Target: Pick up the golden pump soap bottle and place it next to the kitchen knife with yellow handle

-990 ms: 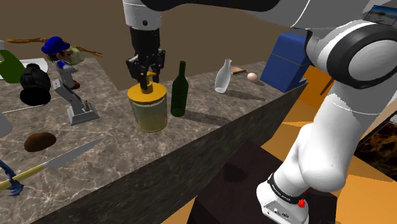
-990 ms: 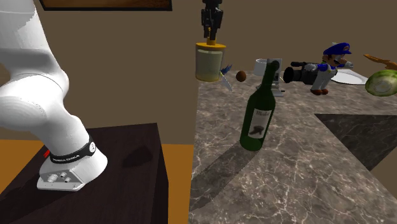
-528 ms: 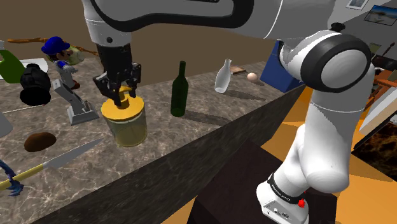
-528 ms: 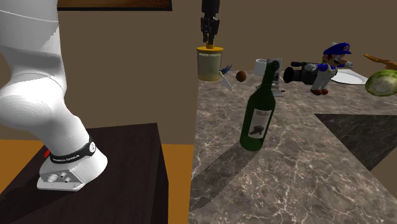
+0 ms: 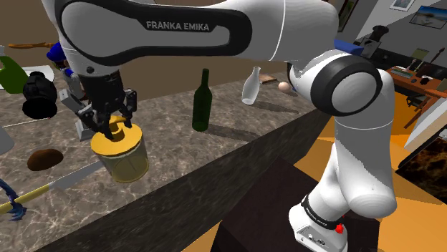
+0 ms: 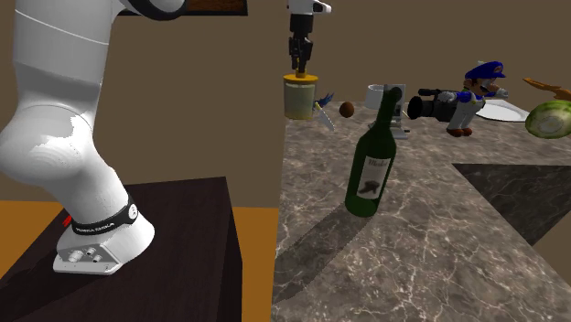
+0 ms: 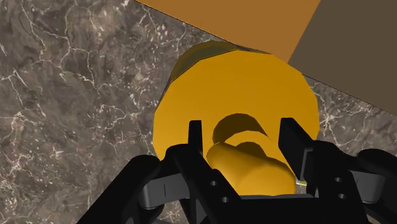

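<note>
Gripper (image 5: pixel 113 129) clamped on pump (image 7: pixel 251 168) of bottle (image 5: pixel 123 159): rigid, smooth, prob. bottom-heavy; hold at pump neck, expect swing.

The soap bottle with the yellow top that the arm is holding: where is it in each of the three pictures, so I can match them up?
Shoulder view: the soap bottle is left of centre, left of the green wine bottle.
Second exterior view: it is at top centre, at the counter's far end, beyond the wine bottle.
Wrist view: its yellow top lies just beyond the fingers.
Shared landmark: the black end effector clasping its pump.
</note>
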